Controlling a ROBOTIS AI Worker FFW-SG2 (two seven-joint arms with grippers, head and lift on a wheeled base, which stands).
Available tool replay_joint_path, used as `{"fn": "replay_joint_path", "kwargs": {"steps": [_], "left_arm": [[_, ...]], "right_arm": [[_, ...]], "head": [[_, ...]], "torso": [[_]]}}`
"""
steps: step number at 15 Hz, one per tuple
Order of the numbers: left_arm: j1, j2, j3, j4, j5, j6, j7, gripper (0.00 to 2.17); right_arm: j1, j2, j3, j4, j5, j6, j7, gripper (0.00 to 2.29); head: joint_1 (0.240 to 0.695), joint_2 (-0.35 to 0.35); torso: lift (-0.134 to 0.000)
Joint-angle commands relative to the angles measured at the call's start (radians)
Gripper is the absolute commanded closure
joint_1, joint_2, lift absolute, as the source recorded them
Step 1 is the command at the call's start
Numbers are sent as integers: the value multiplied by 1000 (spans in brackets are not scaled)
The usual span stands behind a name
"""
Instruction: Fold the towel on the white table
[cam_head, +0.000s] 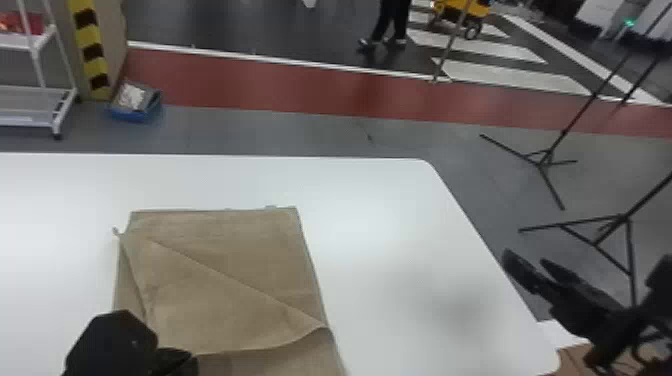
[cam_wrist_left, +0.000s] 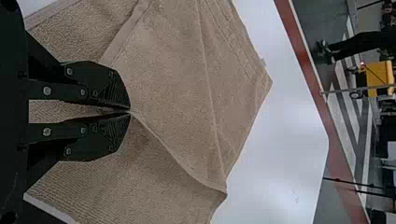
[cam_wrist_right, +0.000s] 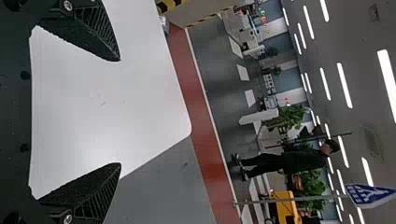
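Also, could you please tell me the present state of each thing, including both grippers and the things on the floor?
Towel: partly folded, a diagonal edge across it
Left gripper: shut on the towel
Right gripper: open, empty
White table: bearing the towel
Blue box: holding something pale
Black tripod stand: upright, legs spread

The head view showed one towel (cam_head: 225, 240), one white table (cam_head: 380, 225), one left gripper (cam_head: 175, 361) at lower left, one right gripper (cam_head: 527, 259) at lower right — two grippers altogether — plus two tripods (cam_head: 621, 219) at right, one blue bin (cam_head: 132, 116) and one rack (cam_head: 64, 107) at upper left.
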Motion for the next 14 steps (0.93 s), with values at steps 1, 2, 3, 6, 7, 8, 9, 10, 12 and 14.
{"fn": "replay_joint_path", "kwargs": {"steps": [1, 2, 3, 6, 7, 8, 9, 10, 12, 14], "left_arm": [[5, 6, -4, -42, 24, 0, 10, 1001], [6, 19, -8, -59, 30, 3, 10, 1001], [6, 32, -10, -68, 38, 3, 12, 1001], [2, 76, 4, -69, 87, 3, 19, 998], [3, 82, 8, -69, 99, 3, 19, 998], [3, 91, 18, -69, 114, 3, 22, 998], [0, 102, 18, -69, 125, 3, 22, 998], [-3, 107, 21, -68, 133, 3, 22, 998], [-5, 113, 21, -66, 144, 3, 22, 998], [-18, 127, 19, -57, 165, 3, 22, 998]], "right_arm": [[-74, -20, 128, -17, 136, 100, 0, 73], [-113, -44, 215, -17, 217, 122, 0, 73], [-148, -67, 304, -14, 302, 131, 0, 73], [-275, -93, 511, 32, 517, 146, 26, 73], [-341, -80, 574, 64, 595, 156, 63, 73], [-398, -50, 626, 109, 673, 168, 86, 73], [-453, -20, 682, 156, 722, 192, 98, 73], [-501, 1, 726, 215, 736, 199, 98, 76], [-597, 65, 791, 379, 751, 196, 98, 76], [-649, 116, 807, 502, 751, 174, 106, 83]], "head": [[695, -350], [695, -350], [695, -350], [695, -350], [695, -350], [695, -350], [695, -325], [695, -299], [695, -218], [695, -161]], "torso": [[-126], [-126], [-126], [-126], [-126], [-126], [-126], [-126], [-126], [-126]]}}
